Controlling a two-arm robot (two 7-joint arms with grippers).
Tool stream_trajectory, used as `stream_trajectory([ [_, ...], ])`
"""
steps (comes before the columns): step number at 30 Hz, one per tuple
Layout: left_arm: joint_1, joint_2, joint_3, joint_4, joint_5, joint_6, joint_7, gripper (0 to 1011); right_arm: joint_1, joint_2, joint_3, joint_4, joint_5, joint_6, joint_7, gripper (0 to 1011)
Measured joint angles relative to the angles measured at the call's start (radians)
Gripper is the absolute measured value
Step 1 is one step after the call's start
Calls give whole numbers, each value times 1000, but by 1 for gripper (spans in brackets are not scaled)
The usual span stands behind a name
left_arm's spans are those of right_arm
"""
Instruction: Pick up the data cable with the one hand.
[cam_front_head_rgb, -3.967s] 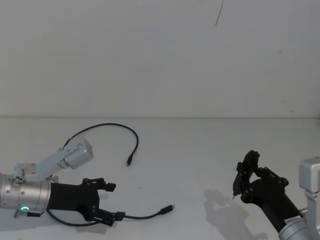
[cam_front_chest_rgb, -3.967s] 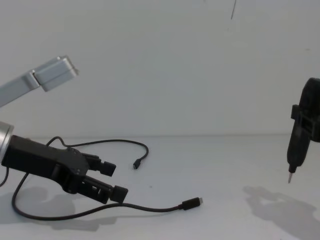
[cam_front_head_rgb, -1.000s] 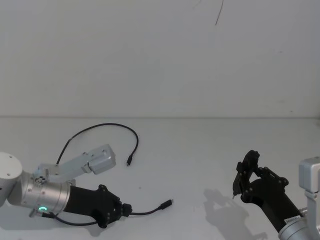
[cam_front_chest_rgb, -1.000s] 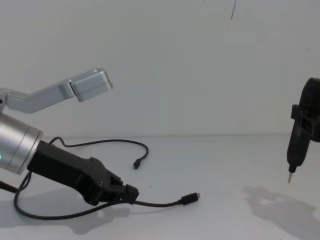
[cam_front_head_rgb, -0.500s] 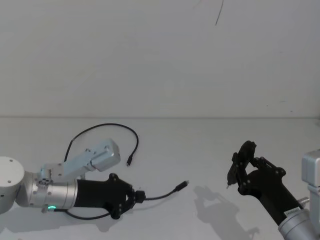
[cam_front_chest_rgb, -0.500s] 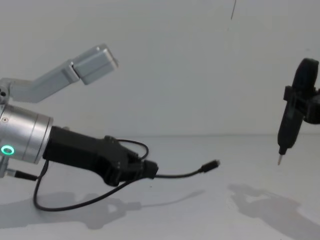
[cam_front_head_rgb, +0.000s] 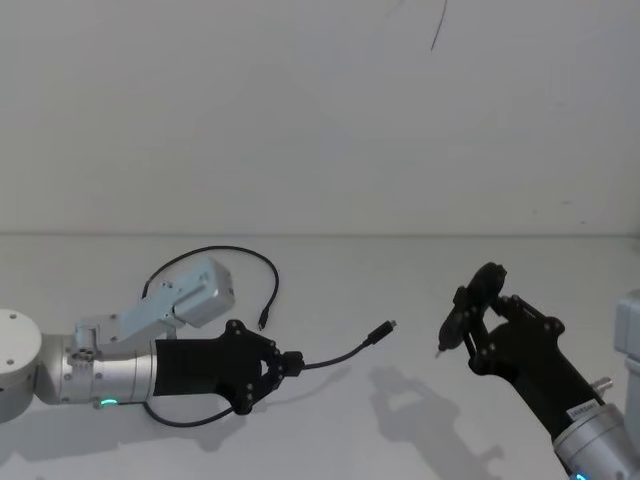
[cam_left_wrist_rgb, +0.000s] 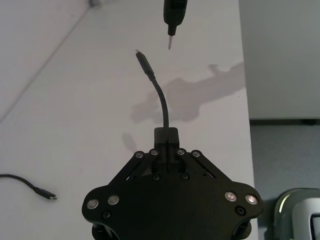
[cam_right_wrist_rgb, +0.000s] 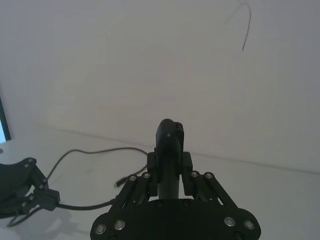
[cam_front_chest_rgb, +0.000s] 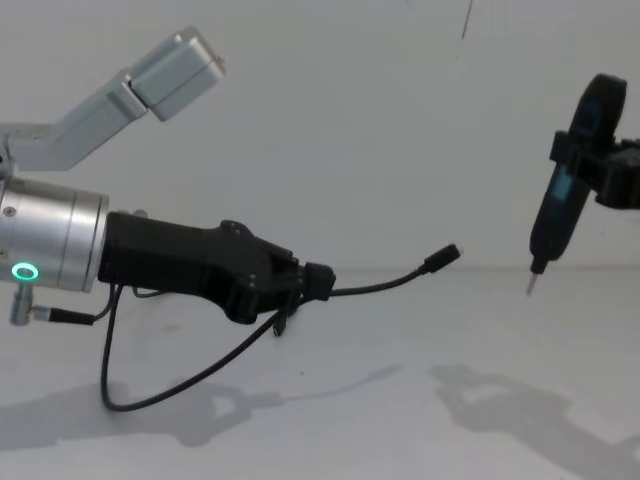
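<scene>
Left end effector (cam_front_head_rgb: 290, 365), near left, closed on the cable (cam_front_chest_rgb: 385, 287) just behind one plug. A grip this close to the end likely keeps that plug stiff, pointing right, clear of the worktop (cam_front_head_rgb: 400, 270). Rest of cable sags back toward the worktop. Right end effector (cam_right_wrist_rgb: 169, 162), near right, clamps a pin-tipped tool (cam_front_head_rgb: 456, 324), apart from the cable

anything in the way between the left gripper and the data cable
Nothing visible. The left gripper is already shut on the data cable near one plug, holding that end off the table.
</scene>
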Motion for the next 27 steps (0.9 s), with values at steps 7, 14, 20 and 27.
stream_trajectory([
  [7, 2, -1, -7, -5, -8, -23, 4, 34, 13, -15, 5, 1, -12, -51, 8, 263],
  [14, 3, -1, -11, -8, -13, -39, 7, 34, 37, -32, 8, 3, -37, -118, 17, 263],
  [20, 4, -2, -12, -8, -15, -44, 7, 34, 54, -53, 12, 18, -24, -140, 27, 263],
  [27, 4, -2, -13, -9, -17, -48, 8, 34, 69, -78, 16, 37, 21, -133, 45, 263],
])
